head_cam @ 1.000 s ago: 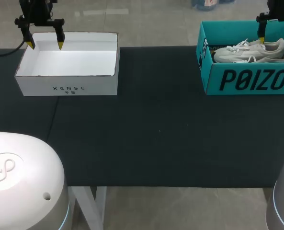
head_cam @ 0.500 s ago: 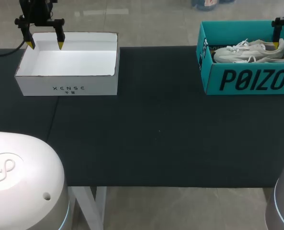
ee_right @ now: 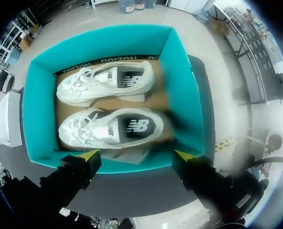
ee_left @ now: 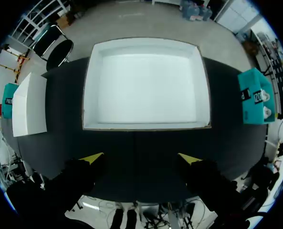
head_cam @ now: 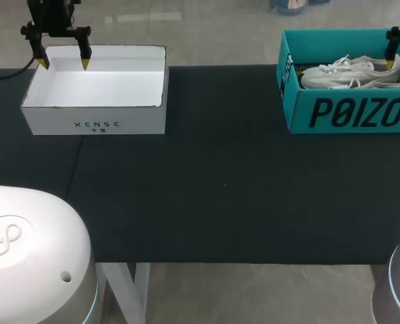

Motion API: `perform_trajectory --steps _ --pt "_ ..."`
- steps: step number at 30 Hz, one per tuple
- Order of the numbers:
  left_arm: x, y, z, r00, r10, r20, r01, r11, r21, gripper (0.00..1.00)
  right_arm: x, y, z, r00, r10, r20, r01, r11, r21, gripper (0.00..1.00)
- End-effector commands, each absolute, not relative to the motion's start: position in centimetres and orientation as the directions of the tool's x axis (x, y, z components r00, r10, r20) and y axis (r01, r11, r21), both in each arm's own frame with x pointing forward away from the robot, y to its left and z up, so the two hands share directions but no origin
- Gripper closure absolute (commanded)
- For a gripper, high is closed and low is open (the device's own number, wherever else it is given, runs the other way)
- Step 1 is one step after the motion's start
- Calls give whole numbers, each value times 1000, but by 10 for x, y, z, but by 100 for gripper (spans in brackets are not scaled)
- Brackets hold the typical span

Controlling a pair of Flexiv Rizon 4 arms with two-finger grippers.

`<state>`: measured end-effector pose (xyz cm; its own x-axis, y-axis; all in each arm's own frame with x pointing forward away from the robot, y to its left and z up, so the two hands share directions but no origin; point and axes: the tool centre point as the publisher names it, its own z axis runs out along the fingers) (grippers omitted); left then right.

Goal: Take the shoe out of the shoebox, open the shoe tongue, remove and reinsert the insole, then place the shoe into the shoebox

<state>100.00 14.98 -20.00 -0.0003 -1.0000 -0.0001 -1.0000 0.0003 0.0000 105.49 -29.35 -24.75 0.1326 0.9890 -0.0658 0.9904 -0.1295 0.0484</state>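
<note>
— Where are the shoes to be found?

— Both are seen inside the teal shoebox (head_cam: 348, 113), which is set at the far right of the black table (head_cam: 220, 182). The near shoe (ee_right: 112, 128), the one closer to the right arm's fingertips, and the far shoe (ee_right: 105, 83) are set upright on their soles, side by side. Their toes are turned to the same end and the laces are showing. Both are white, with a dark mark on the side.

— Is either one gripped?

— Neither. The right gripper (ee_right: 136, 156) is held above the shoebox, its yellow tips spread wide and seen against the box's near wall. The near shoe lies just ahead of them. Nothing is caught between the fingers, and no contact with shoe or cardboard can be made out.

— And the other arm?

— The left gripper (ee_left: 140, 158) is held well apart from all that, at the table's far left, by an open-topped white box (head_cam: 95, 101). Its fingers are likewise parted, with nothing between them. In its wrist view the white box is seen ahead of the tips, and dark tabletop is seen under them.

— How are the two boxes placed?

— They are set well apart, at opposite ends of the table's far side, with the dark tabletop between them.
</note>
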Motion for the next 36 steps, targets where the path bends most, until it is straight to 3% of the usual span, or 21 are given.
perform_trajectory --steps 1,32,35,36 --pt "1000 150 -200 0 -1000 0 -1000 0 0 0 1065 -298 -259 126 990 -60 991 -123 62 0" --pt "1000 150 -200 0 -1000 0 -1000 0 0 0 1089 -344 -350 191 977 -93 979 -183 90 3" --pt "1000 150 -200 0 -1000 0 -1000 0 0 0 1087 -342 -360 185 975 -123 981 -176 79 15" --pt "1000 150 -200 0 -1000 0 -1000 0 0 0 1087 -342 -363 183 975 -128 982 -174 79 25"
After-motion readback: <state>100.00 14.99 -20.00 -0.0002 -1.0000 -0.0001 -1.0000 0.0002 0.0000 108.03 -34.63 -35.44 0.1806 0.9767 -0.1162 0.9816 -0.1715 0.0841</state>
